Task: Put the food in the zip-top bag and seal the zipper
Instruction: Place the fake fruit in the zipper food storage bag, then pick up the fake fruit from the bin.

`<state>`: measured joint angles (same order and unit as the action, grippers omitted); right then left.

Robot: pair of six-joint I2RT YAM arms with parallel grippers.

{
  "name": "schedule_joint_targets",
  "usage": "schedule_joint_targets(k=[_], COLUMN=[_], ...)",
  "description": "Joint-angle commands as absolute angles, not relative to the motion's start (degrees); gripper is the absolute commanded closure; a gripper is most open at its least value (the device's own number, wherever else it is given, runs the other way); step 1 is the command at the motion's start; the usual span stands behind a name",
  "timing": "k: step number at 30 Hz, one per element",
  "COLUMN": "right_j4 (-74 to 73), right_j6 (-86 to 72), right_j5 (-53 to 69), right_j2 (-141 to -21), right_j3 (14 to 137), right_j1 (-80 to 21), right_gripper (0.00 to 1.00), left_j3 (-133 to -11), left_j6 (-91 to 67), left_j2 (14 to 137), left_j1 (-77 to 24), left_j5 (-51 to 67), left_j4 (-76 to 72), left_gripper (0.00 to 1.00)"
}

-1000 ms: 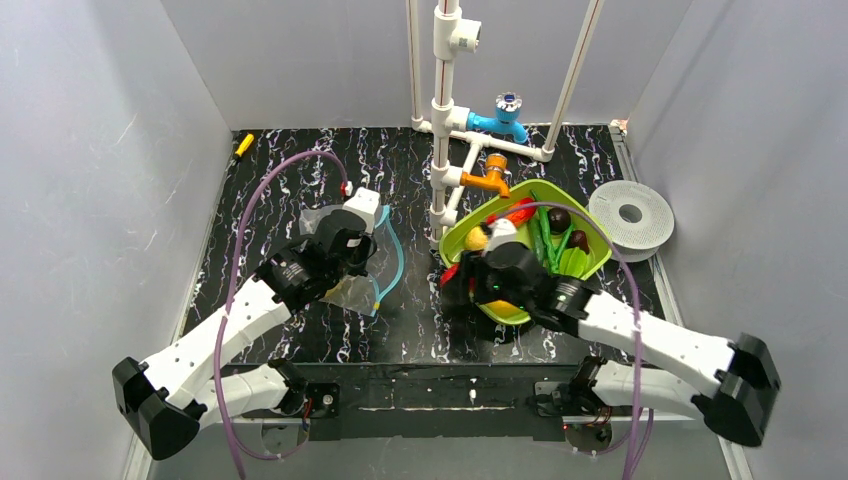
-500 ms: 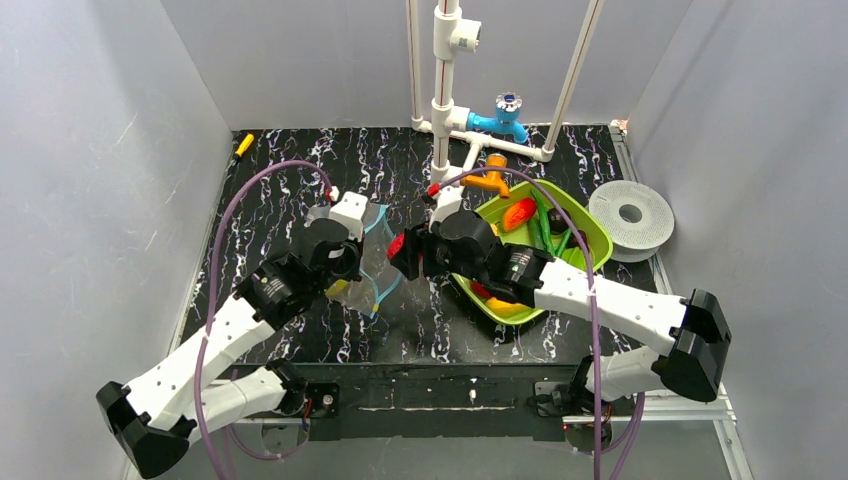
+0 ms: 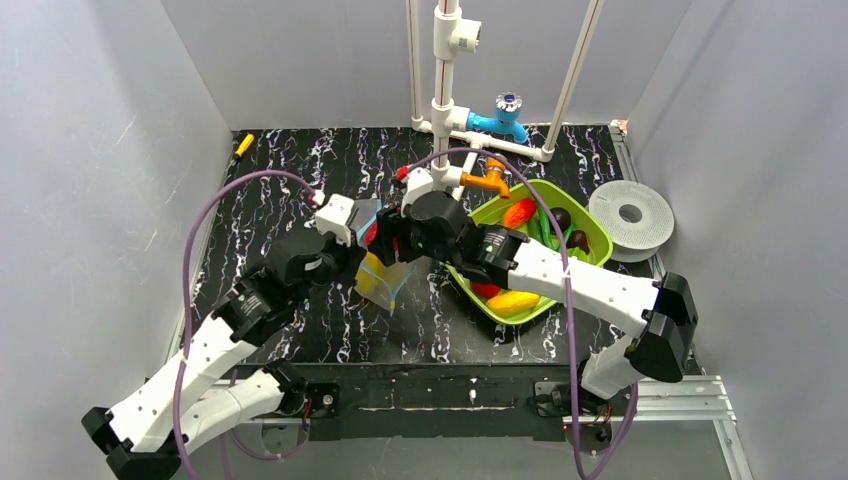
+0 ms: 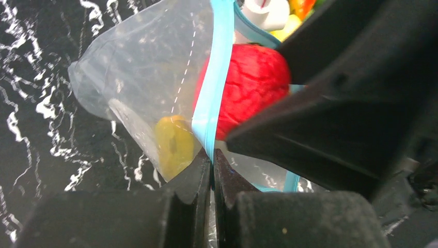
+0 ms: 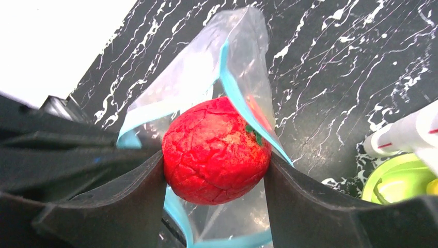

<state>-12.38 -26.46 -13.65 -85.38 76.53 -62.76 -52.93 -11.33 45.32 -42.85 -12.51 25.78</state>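
A white pipe frame (image 3: 441, 110) with blue and orange taps stands just behind the wrists. A grey perforated disc (image 3: 630, 215) lies right of the lime-green plastic tray (image 3: 590, 228). Both arms reach inward and meet mid-table. The left gripper (image 4: 212, 160) is pinched tight on the light-blue zipper strip (image 4: 209, 93), holding up the clear crinkly bag (image 4: 139, 67). The right gripper (image 5: 214, 160) clamps a round red toy fruit (image 5: 217, 144) at the bag's mouth, between the strip's two sides. A yellow toy (image 4: 173, 144) lies inside the bag. Yellow, red-orange, brown and green pieces sit in the tray.

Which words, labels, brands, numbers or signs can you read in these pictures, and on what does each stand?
None can be read.
The white pipe bears red marks too small and blurred to read.
The zip-top bag, red toy fruit and lime-green tray show no print.
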Motion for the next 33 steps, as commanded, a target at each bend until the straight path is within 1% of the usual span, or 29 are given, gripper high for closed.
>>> schedule_joint_targets(k=[1,3,6,8,10,11,15,19,23,26,28,31,33], right_j4=[-15.35,-15.76,-15.78,-15.96,-16.25,-16.4,-17.02,-17.42,-17.43,-17.8,-18.28,-18.7,-18.85], right_j6=[-23.55,-23.05,-22.25,-21.96,-21.72,-21.55,-21.55,-21.92,-22.03,-21.91,-21.89,-21.89,-21.99], right_j5=[-17.23,-18.02,-19.04,-19.18,-19.5,-19.71,-20.04,-19.75,-19.3,-19.05,-18.92,-18.72,-18.82], right_j2=[-87.46,-88.07,-88.07,-88.23,-88.45,-88.61,-89.18,-89.39,-88.75,-87.61,-86.37,-83.51,-81.07], right_j3=[83.71,84.87,85.43,85.71,85.93,86.07,86.37,86.1,85.3,84.4,83.42,81.03,79.18], right_j1=[-63.04,-63.02,-62.95,-63.02,-62.94,-62.98,-62.96,-62.93,-62.94,-62.98,-62.94,-62.99,-62.93], right_gripper=[0.68,0.65,0.54,0.42,0.27,0.23,0.13,0.08,0.08,0.12,0.16,0.2,0.22], left_j3=[-51.45,-50.78,-50.07,-50.08,-50.25,-50.41,-50.31,-50.34,-50.26,-50.37,-50.74,-51.43,-51.83], left_j6=[-11.42,-11.57,-12.03,-12.24,-12.34,-12.39,-12.57,-12.66,-12.74,-13.03,-13.38,-14.18,-14.57], left_j2=[41.09,39.84,38.84,39.08,39.62,39.9,40.4,40.74,41.0,41.44,42.06,43.25,43.95], left_j1=[-42.5,-42.52,-42.46,-42.52,-42.49,-42.51,-42.48,-42.49,-42.45,-42.47,-42.47,-42.49,-42.5], left_j5=[-6.86,-6.19,-4.96,-3.97,-3.54,-3.44,-4.41,-6.01,-8.12,-11.7,-15.21,-20.34,-23.31], left_j4=[21.63,20.71,19.75,19.52,19.64,19.76,19.99,20.3,20.62,21.32,22.27,24.01,25.06], left_gripper=[1.0,1.0,1.0,1.0,1.0,1.0,1.0,1.0,1.0,1.0,1.0,1.0,1.0])
